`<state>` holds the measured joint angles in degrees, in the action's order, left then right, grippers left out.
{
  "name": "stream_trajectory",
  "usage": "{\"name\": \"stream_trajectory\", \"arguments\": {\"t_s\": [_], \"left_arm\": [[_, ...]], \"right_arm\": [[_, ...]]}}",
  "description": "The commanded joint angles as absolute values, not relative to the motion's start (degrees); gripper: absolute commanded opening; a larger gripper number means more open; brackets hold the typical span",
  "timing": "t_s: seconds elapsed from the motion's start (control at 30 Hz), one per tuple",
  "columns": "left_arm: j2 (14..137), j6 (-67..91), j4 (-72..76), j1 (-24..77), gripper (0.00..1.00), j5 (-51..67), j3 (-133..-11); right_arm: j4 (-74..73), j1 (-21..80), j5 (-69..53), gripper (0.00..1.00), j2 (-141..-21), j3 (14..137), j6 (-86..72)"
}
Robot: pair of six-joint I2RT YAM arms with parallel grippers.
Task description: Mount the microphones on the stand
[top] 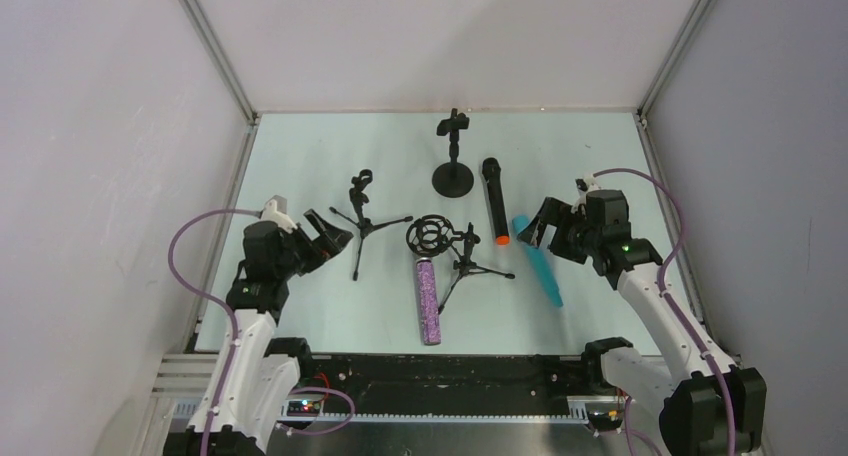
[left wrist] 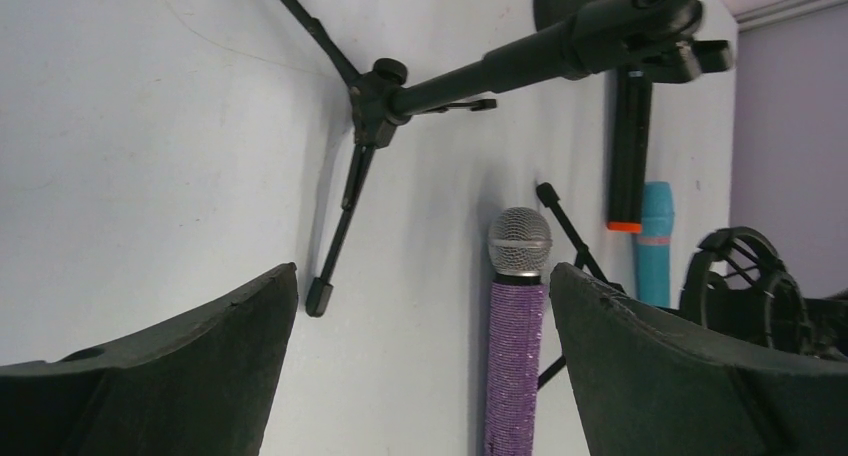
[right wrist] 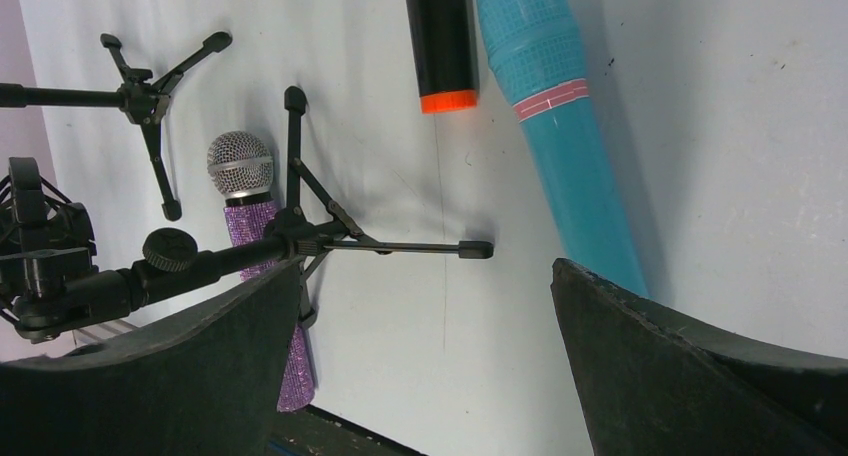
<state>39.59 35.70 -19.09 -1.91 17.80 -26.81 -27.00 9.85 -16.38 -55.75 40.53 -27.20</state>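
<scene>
Right pincer (top: 530, 233) agape beside cyan microphone (top: 541, 267)

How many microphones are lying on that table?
3. The black microphone with the orange end lies right of the round-base stand. The cyan microphone lies just right of that orange end. The purple microphone lies left of both, beside the shock-mount tripod. None seems hidden.

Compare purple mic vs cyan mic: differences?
Finish: the purple mic is glittery with a silver mesh head; the cyan mic is cyan, head included, with a pink band.
Pose: the purple mic lies nearly straight front to back; the cyan mic lies slanted.
Place: the purple mic is by the shock-mount tripod; the cyan mic is by the black mic.
Shared: both lie flat on the table, in no stand.
</scene>
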Motion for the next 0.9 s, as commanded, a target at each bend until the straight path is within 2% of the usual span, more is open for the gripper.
{"name": "stream_trajectory", "arguments": {"t_s": [0.0, 0.4, 0.87], "left_arm": [[36.5, 39.4, -18.1, -2.3, 1.0, 22.8, -27.1], [30.8, 43.8, -18.2, 0.2, 0.99, 27.9, -21.3], [44.2, 48.3, -18.5, 26.9, 0.98, 14.5, -27.4]], "right_arm": [[-25.0, 9.6, -16.9, 0.99, -55.5, 42.2, -27.2], [-24.2, 9.8, -18.1, 0.99, -54.5, 41.2, -27.6], [-24.0, 9.8, -18.6, 1.0, -53.4, 39.3, -28.2]]}}
